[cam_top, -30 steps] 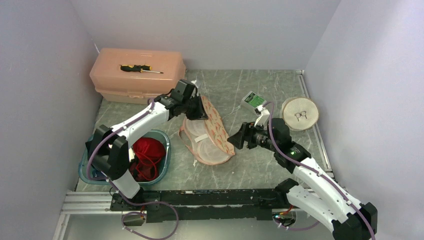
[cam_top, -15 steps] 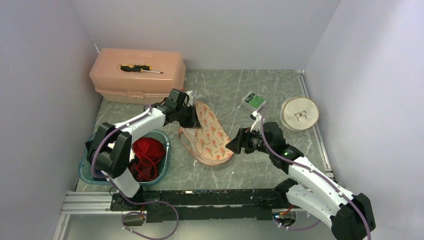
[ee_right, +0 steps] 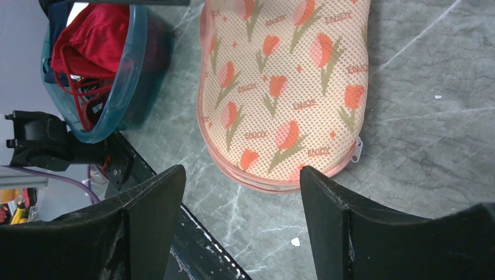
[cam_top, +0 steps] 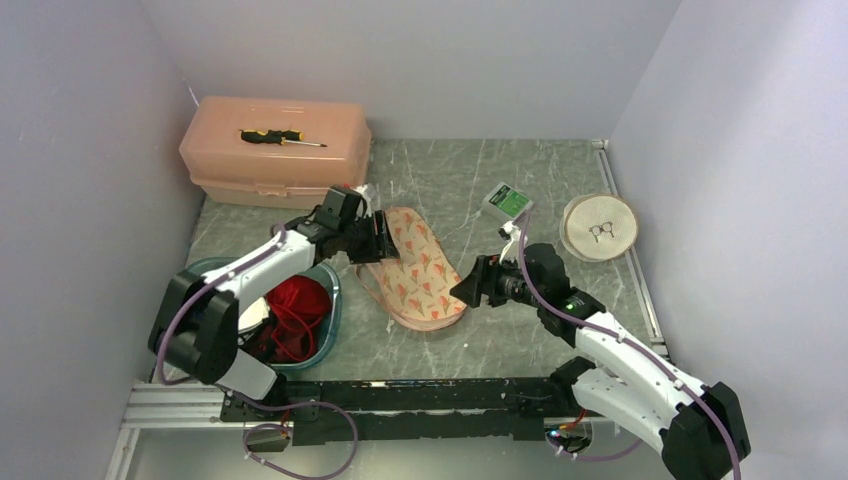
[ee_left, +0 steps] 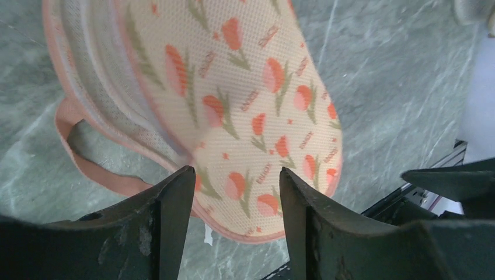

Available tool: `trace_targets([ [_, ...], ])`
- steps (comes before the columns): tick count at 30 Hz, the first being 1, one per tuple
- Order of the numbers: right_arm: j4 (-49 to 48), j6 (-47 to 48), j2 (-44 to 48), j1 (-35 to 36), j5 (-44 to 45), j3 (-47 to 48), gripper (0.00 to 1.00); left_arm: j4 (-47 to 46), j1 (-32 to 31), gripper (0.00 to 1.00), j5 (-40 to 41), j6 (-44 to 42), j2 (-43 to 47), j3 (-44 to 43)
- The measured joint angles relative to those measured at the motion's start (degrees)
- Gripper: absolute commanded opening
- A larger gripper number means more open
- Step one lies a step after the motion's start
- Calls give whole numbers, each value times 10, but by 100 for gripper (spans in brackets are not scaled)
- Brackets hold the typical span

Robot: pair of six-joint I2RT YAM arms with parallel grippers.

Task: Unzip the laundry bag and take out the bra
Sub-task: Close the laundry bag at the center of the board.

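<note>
The laundry bag (cam_top: 418,272) is a peach mesh pouch with a tulip print. It lies flat on the grey table, its flap down. My left gripper (cam_top: 384,240) hovers at its far left end. In the left wrist view the bag (ee_left: 245,87) shows beyond the open left gripper (ee_left: 236,175), with nothing between the fingers. My right gripper (cam_top: 463,291) sits by the bag's near right end, open and empty (ee_right: 242,175). The bag's zipper pull (ee_right: 357,149) sticks out at its edge. The red bra (cam_top: 297,305) lies bunched in a teal tub (cam_top: 332,288); the right wrist view also shows the bra (ee_right: 93,41).
A peach toolbox (cam_top: 275,165) with a screwdriver (cam_top: 283,137) on its lid stands at the back left. A small green-and-white box (cam_top: 507,203) and a round pad with glasses (cam_top: 600,227) lie to the right. A black rail (cam_top: 400,395) runs along the near edge.
The left gripper has opened and let go of the bag's lifted flap, which has dropped flat. The left arm has drawn back leftward. The right gripper has lowered slightly.
</note>
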State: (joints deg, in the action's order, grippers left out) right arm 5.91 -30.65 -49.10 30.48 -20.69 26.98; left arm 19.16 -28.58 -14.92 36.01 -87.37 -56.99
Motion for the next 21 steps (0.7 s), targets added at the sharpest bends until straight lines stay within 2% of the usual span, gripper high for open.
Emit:
trace_targets([
  [6,-17,-9,-26,0,1,0,75,25,0,65,44,24,47,-13],
  [13,-47,-26,-52,0,14,-2,70,45,0,63,90,57,-5,-13],
  [18,-69,-45,-82,1,27,-10,66,42,-5,52,103,69,-38,-15],
  [21,-77,-56,-97,4,30,-22,66,41,-18,41,109,72,-55,-15],
])
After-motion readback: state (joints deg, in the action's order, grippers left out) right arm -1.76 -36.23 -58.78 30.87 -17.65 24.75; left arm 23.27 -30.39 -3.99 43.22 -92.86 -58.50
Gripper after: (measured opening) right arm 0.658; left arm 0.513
